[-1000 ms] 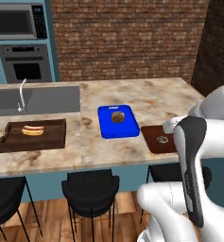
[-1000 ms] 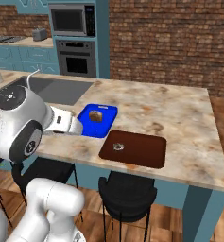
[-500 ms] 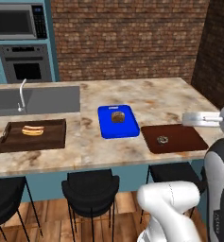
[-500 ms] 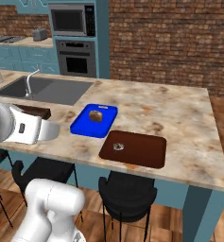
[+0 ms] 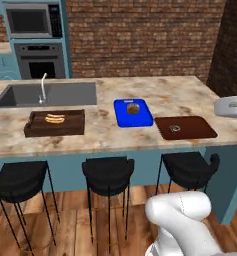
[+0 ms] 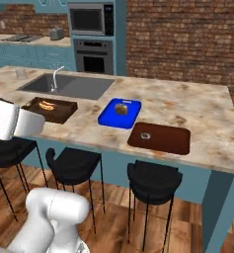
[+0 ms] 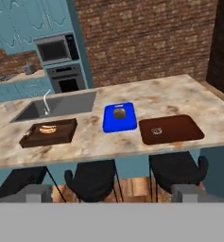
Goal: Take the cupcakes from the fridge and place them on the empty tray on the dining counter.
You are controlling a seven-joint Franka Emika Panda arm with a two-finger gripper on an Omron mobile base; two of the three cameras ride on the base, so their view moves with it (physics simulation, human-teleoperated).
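Cupcake (image 7: 156, 131) sits on tray (image 7: 189, 128), gripper (image 7: 111, 193) well apart w/ jaws spread wide, holding nothing.

The small thing on the tray (image 5: 195, 131) is too small to identify: a pale grey ring-like spot (image 5: 174, 128) in every view. The round brown lump (image 6: 121, 108) on the blue board (image 6: 108, 118) is blurry. The worktop (image 5: 105, 140) runs off the left edge in the left base view. The sink (image 7: 61, 106) basin's bottom is hidden by its rim.
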